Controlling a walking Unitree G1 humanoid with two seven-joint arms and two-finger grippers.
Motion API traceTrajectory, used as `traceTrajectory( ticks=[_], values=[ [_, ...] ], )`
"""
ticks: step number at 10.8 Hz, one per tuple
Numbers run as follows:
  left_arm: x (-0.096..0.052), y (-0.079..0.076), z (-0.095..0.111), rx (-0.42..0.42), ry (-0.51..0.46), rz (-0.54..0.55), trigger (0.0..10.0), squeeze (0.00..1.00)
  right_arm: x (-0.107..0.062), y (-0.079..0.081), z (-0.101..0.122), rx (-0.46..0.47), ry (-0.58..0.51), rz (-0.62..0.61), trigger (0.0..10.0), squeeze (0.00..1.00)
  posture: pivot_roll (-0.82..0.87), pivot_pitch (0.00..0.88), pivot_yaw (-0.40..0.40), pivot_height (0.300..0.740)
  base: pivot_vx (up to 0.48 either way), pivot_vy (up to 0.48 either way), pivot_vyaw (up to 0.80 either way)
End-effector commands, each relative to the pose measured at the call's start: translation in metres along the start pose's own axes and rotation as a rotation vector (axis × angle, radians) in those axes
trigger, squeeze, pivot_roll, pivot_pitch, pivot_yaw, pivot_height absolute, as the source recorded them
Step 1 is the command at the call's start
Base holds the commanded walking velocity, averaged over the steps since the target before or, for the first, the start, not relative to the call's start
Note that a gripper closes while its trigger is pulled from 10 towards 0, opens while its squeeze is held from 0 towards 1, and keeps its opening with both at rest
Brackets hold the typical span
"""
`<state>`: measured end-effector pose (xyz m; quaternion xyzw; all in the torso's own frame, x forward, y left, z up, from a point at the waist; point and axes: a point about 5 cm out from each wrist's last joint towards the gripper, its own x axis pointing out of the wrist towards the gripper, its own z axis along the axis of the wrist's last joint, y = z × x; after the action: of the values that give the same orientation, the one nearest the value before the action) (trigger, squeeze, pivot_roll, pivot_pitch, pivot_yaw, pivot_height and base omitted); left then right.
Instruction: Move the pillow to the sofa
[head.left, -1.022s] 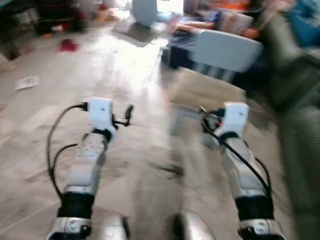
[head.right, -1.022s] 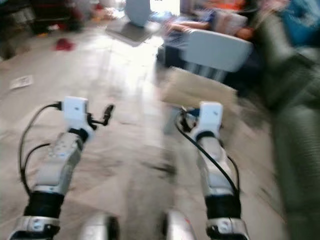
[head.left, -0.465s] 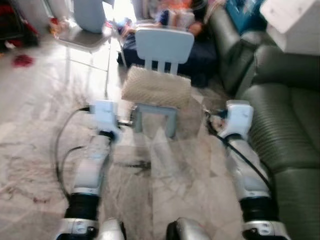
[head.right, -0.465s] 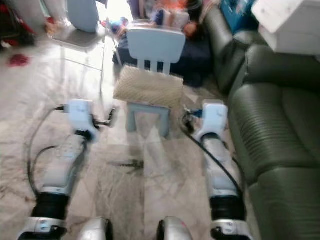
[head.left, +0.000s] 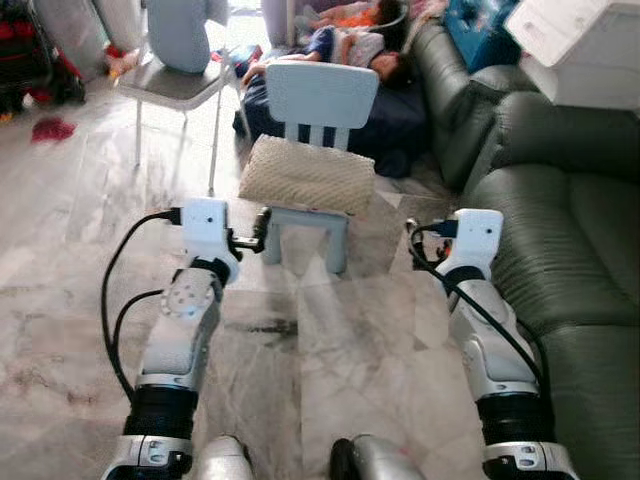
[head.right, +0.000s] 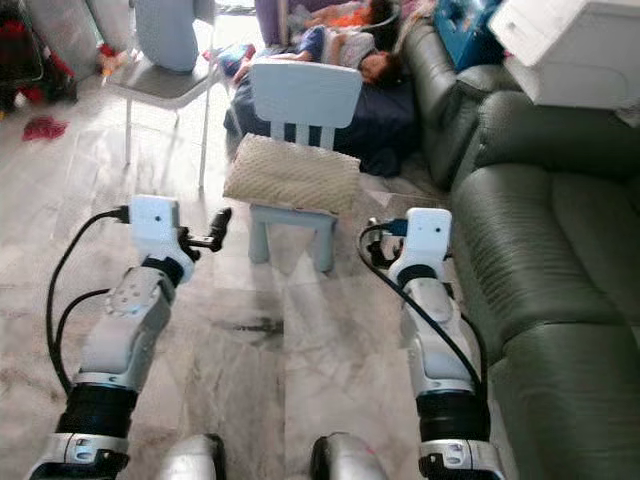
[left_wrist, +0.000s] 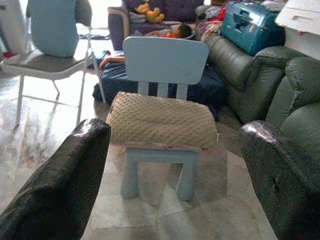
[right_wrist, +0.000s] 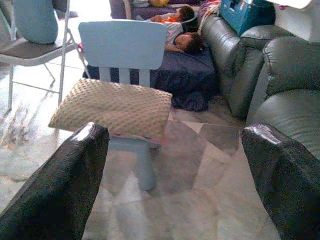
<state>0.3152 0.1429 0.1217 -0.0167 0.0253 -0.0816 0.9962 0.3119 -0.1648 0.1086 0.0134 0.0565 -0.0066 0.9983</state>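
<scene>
Versus one second ago: the head camera has swung right and steadied, blur gone; chair and pillow now sit straight ahead, centred between the arms. Things themselves do not appear displaced.

Scene, largest first. Dark green sofa (head.left: 570, 250) runs along the robot's right, its seat cushions bare. A person lies on a dark blue mattress (head.left: 385, 120) on the floor behind the chair. Grey folding chair (head.left: 175, 75) stands further off to the left. Small light-blue child's chair (head.left: 315, 150) faces the robot. Beige textured pillow (head.left: 308, 175) lies flat on its seat, overhanging the edges.

Progress: nothing done yet beyond the approach. Pillow untouched on the chair; pick-up, carry to the right and set-down on the sofa all remain.

Arm pose: both silver arms raised forward, roughly level, wrists pointed at the chair. Left gripper (left_wrist: 170, 180) short of the pillow, fingers (left_wrist: 65, 185) wide apart, nothing held. Right gripper (right_wrist: 172, 175) likewise near but apart from it, fingers (right_wrist: 60, 180) spread wide, nothing between them.
</scene>
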Motion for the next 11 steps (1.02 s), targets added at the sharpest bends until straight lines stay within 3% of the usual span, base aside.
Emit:
traceTrajectory(
  ticks=[1, 11],
  values=[
    [0.0015, 0.0, 0.0063, 0.005, -0.026, -0.002, 10.0, 0.0, 0.0005, -0.0013, 0.0051, 0.001, -0.017, -0.003, 10.0, 0.0, -0.09, 0.11, -0.033, 0.74, 0.368, 0.311, 0.0],
    [0.0019, -0.0038, 0.0057, 0.039, -0.036, -0.004, 10.0, 0.0, 0.001, -0.0009, 0.0045, -0.006, -0.012, 0.0, 10.0, 0.0, -0.09, 0.114, -0.033, 0.74, 0.462, 0.024, 0.0]
  ],
)
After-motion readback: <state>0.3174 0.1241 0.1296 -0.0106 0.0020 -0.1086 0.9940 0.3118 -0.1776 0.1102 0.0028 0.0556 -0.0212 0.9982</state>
